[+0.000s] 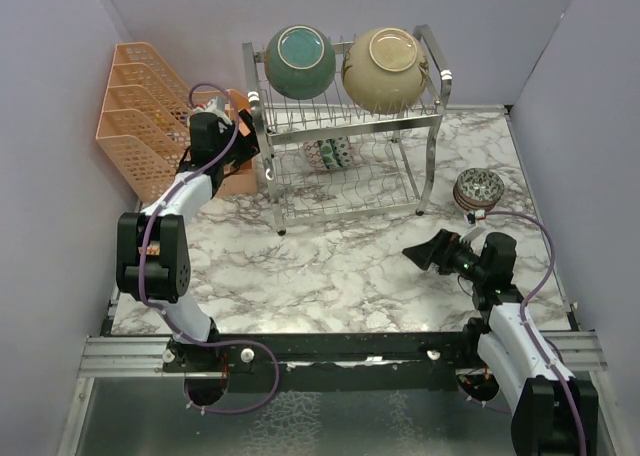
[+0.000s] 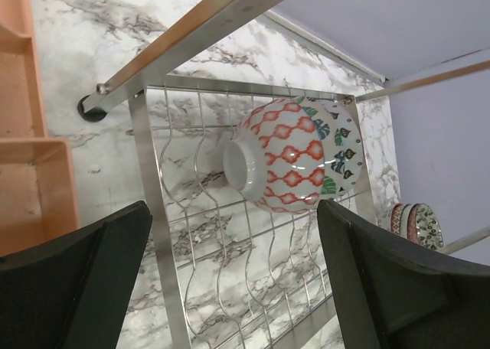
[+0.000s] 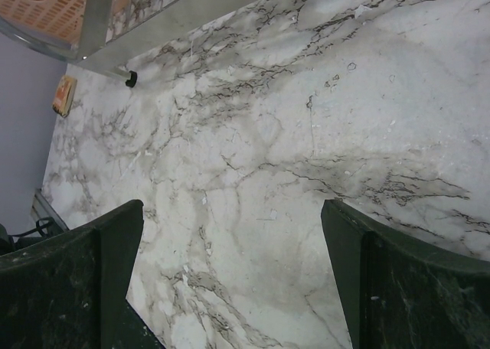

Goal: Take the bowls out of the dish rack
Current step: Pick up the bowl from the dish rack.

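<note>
The silver wire dish rack (image 1: 345, 126) stands at the back of the marble table. On its upper tier a teal bowl (image 1: 300, 61) and a cream bowl (image 1: 385, 68) rest on edge. On the lower tier small patterned bowls (image 1: 332, 153) stand on edge; the left wrist view shows a red-patterned bowl (image 2: 287, 154) in front of a leaf-patterned one (image 2: 337, 146). My left gripper (image 1: 248, 134) is at the rack's left side, open (image 2: 233, 272), pointing at these small bowls and apart from them. My right gripper (image 1: 425, 251) hangs open over bare marble (image 3: 230, 280), holding nothing.
A stack of small patterned bowls (image 1: 478, 189) sits on the table right of the rack, also seen in the left wrist view (image 2: 413, 225). An orange mesh organizer (image 1: 140, 116) stands at the back left, close to the left arm. Walls enclose the table.
</note>
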